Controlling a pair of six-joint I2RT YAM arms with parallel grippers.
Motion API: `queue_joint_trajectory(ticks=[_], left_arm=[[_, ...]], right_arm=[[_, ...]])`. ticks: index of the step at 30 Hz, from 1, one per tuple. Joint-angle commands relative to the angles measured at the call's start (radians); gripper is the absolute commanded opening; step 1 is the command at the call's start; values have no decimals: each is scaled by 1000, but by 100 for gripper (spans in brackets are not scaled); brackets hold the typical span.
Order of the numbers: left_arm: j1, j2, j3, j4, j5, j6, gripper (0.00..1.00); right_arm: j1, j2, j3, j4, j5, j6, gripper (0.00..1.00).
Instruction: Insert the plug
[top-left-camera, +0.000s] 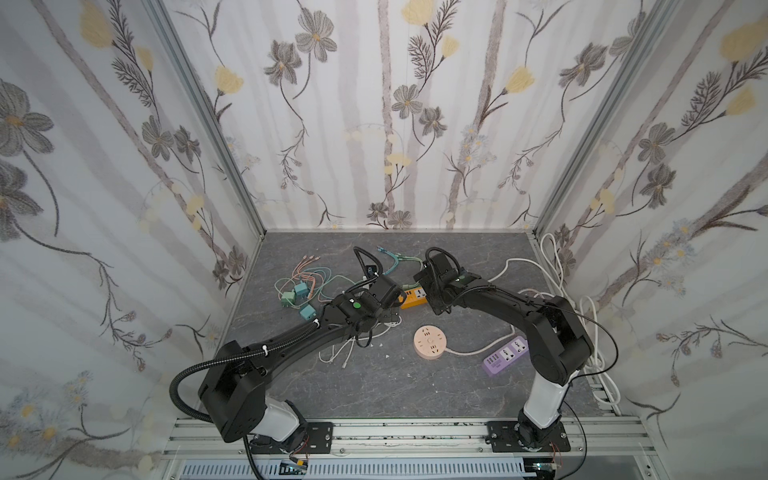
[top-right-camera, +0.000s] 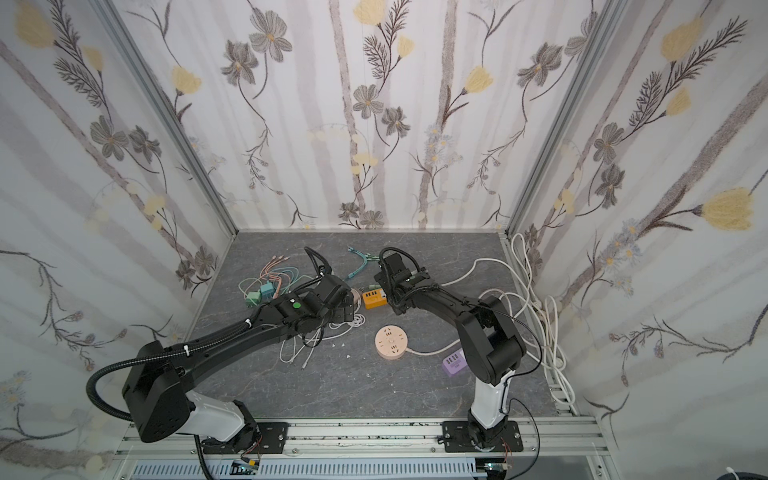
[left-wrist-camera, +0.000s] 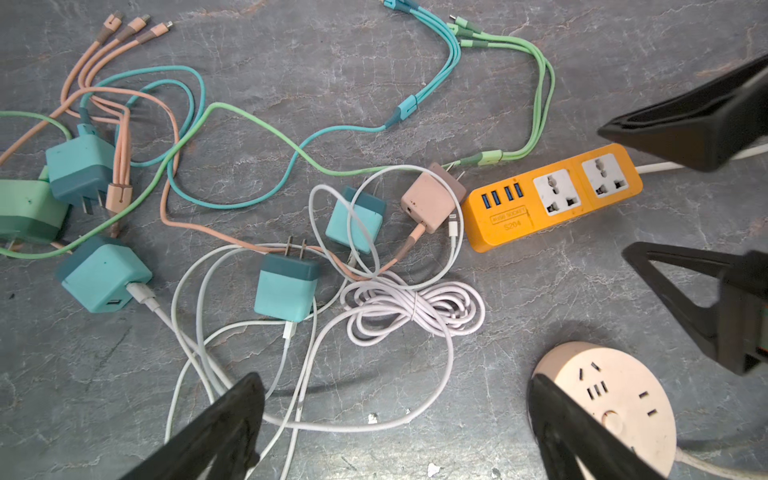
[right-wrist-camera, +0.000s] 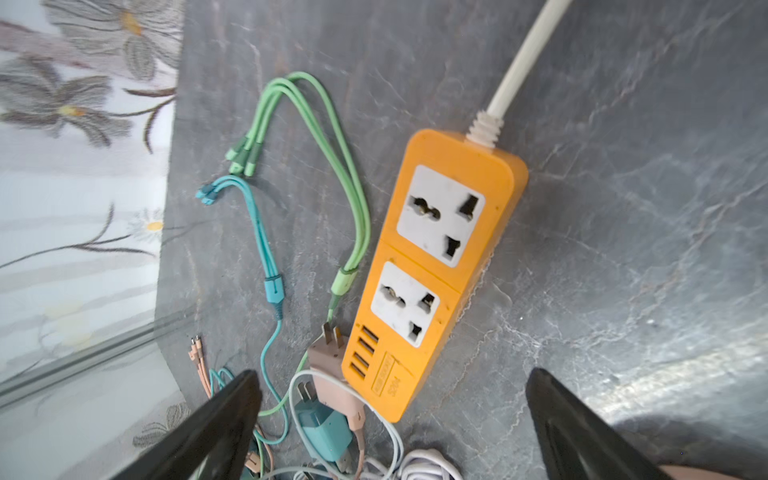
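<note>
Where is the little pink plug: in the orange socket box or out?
Out. The pink cube charger plug lies beside the orange plastic power strip, prongs bare; both its white sockets are empty.

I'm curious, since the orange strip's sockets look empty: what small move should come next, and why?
Probably the left gripper lowers onto the pink cube-shaped charger plug: it and the right gripper are open and empty, the plug lies beside the orange plastic power strip, whose two sockets are free.
</note>
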Motion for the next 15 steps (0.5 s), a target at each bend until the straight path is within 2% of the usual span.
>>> queue_joint_trajectory(ticks=[1, 8, 12, 15], left_arm=[[-7, 53, 79, -115, -14, -11, 100], [-15, 161, 268, -265, -4, 9, 100], [-25, 241, 398, -362, -3, 5, 100], [-32, 302, 460, -405, -5, 4, 100]], right_arm=[[-1, -79, -50, 119, 6, -240, 99], [-16, -217, -149, 294, -146, -505, 99], [-34, -245, -166, 275, -214, -728, 99], [-97, -221, -184, 227, -206, -779, 99]])
